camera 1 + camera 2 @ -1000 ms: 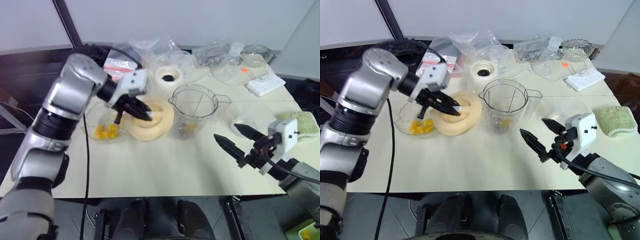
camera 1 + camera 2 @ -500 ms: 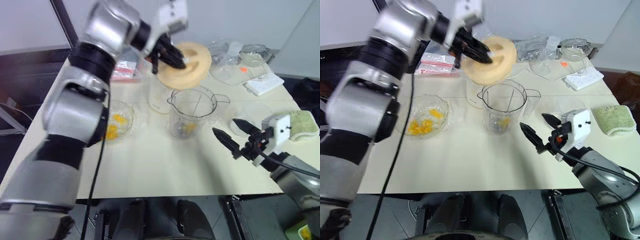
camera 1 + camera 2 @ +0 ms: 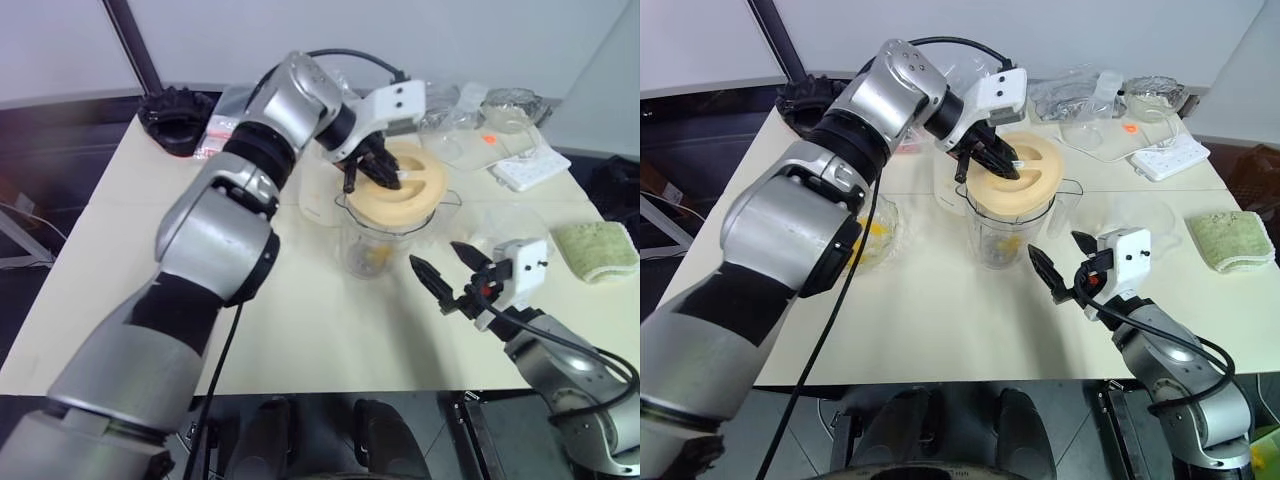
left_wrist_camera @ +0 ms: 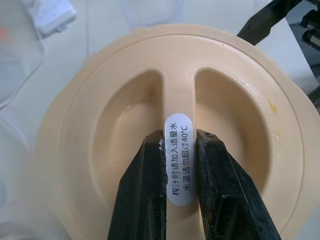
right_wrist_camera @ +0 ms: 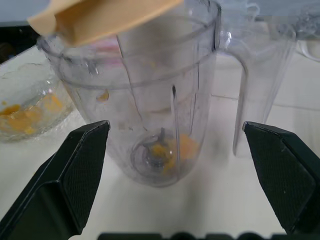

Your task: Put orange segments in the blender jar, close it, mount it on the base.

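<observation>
The blender jar (image 3: 378, 246) stands mid-table with orange segments (image 5: 172, 147) lying around its blade. My left gripper (image 4: 178, 140) is shut on the centre ridge of the peach-cream lid (image 3: 402, 196). It holds the lid slightly tilted right at the jar's mouth, one edge raised above the rim (image 5: 95, 17). My right gripper (image 3: 437, 258) is open, level and just to the right of the jar, with the jar framed between its fingers. More orange segments lie in a glass bowl (image 3: 880, 235) to the jar's left. The cream-white base (image 3: 948, 188) stands behind the jar, partly hidden.
A green cloth (image 3: 597, 248) lies at the right edge. A white power strip (image 3: 530, 168) and clear plastic bags and dishes (image 3: 455, 110) crowd the back. A black object (image 3: 175, 103) sits at the far left corner.
My left arm, already holding the lid in the air beside the bowl, swung it up and across, and lowered it onto the jar's mouth. The open right gripper edged closer to the jar.
</observation>
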